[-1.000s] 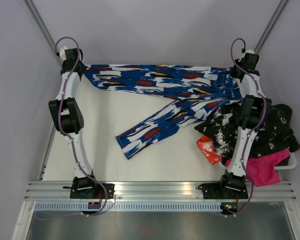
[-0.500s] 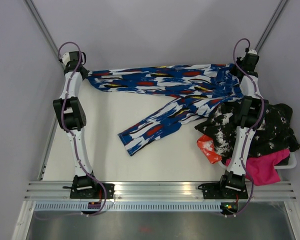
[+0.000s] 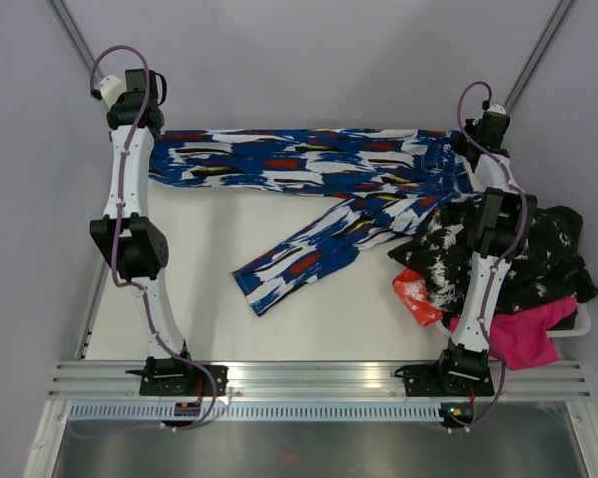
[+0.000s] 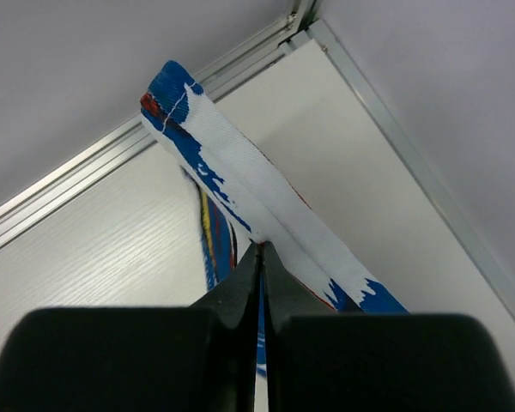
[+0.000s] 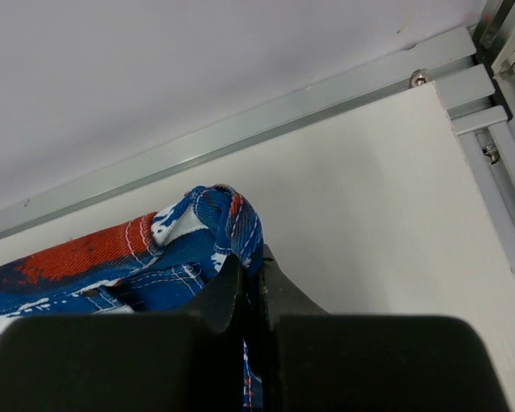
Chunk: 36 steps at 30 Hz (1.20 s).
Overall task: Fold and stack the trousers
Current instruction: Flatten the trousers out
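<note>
The trousers (image 3: 309, 164), royal blue with white, red, black and yellow splashes, are stretched along the far edge of the table. One leg runs left to right between my grippers; the other leg (image 3: 299, 261) trails toward the table's middle. My left gripper (image 3: 151, 141) is shut on the leg's hem (image 4: 232, 180) at the far left. My right gripper (image 3: 468, 149) is shut on the waistband (image 5: 223, 219) at the far right. The left end is lifted high, the right end a little off the table.
A pile of other clothes lies at the right edge: a black-and-white garment (image 3: 538, 259), an orange piece (image 3: 414, 294) and a pink one (image 3: 528, 339). Grey walls and metal rails (image 4: 86, 172) border the table's far side.
My left gripper has moved further left and up with the hem, pulling the upper leg straighter and longer. The right gripper has barely moved.
</note>
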### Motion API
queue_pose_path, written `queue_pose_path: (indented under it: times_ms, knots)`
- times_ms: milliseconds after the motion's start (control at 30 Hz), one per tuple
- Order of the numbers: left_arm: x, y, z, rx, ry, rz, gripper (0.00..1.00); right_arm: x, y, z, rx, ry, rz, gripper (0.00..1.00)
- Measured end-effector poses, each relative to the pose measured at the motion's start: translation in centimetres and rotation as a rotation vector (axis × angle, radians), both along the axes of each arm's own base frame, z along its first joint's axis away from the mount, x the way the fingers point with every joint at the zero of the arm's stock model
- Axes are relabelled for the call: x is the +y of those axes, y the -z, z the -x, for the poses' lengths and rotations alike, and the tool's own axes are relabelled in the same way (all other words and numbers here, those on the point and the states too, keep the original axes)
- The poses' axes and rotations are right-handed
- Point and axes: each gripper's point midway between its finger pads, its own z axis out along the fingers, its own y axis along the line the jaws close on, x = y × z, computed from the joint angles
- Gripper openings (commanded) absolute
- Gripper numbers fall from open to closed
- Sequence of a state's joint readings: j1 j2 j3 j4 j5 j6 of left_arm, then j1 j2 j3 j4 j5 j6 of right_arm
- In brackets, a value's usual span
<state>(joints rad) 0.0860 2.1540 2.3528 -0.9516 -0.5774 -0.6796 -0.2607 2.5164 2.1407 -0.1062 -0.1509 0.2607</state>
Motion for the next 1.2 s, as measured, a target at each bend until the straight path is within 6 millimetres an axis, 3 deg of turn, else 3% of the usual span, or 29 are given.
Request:
queue_pose_path:
  times_ms: [100, 200, 267, 433, 500, 533, 700, 833, 900, 933, 967, 1000, 1067, 1133, 1200]
  knots:
    - [-0.7, -0.7, 2.6, 0.051, -0.023, -0.005, 0.02, -0.1, -0.9, 0.1, -0.013, 0.004, 0.009, 0.00]
    - [-0.6, 2.2, 3.2, 0.133, -0.044, 0.006, 0.02, -0.2, -1.2, 0.0, -0.019, 0.005, 0.025, 0.00]
    - [-0.2, 5.8, 2.3, 0.197, -0.055, 0.015, 0.02, -0.4, -1.0, 0.1, -0.010, 0.008, 0.033, 0.00]
    - [0.3, 18.4, 0.6, 0.392, -0.071, 0.055, 0.02, -0.7, 0.1, -0.2, 0.001, 0.016, 0.040, 0.00]
    - [0.2, 22.0, 0.3, 0.430, -0.076, 0.077, 0.02, -0.9, 0.8, -0.8, -0.001, 0.015, 0.043, 0.00]
    - [0.2, 22.8, 0.2, 0.435, -0.077, 0.080, 0.02, -0.9, 1.2, -1.1, 0.000, 0.014, 0.042, 0.00]
    - [0.4, 21.4, -3.8, 0.244, -0.070, 0.081, 0.02, -1.3, 2.2, -2.7, -0.024, 0.019, 0.045, 0.00]
    - [0.7, 19.6, -7.7, 0.061, -0.058, 0.073, 0.03, -1.5, 1.0, -3.9, -0.088, 0.030, 0.038, 0.00]
    - [0.7, 18.3, -9.6, -0.034, -0.047, 0.070, 0.10, -1.6, 0.5, -4.4, -0.119, 0.040, 0.035, 0.02]
    - [0.8, 17.7, -10.3, -0.071, -0.044, 0.067, 0.24, -1.6, 0.4, -4.5, -0.129, 0.045, 0.033, 0.06]
    - [0.9, 17.1, -11.0, -0.103, -0.039, 0.061, 0.41, -1.7, 0.4, -4.6, -0.136, 0.050, 0.032, 0.16]
    - [0.9, 16.5, -11.5, -0.131, -0.031, 0.054, 0.57, -1.7, 0.5, -4.7, -0.140, 0.056, 0.028, 0.54]
    - [1.0, 15.4, -12.5, -0.182, -0.015, 0.046, 0.89, -1.8, 0.5, -4.8, -0.146, 0.066, 0.023, 0.95]
    - [1.0, 14.3, -13.4, -0.226, 0.007, 0.031, 1.00, -1.9, 0.4, -4.9, -0.150, 0.067, 0.024, 0.98]
    - [0.8, 13.4, -13.9, -0.252, 0.027, 0.018, 1.00, -1.8, 0.3, -4.9, -0.152, 0.057, 0.028, 0.98]
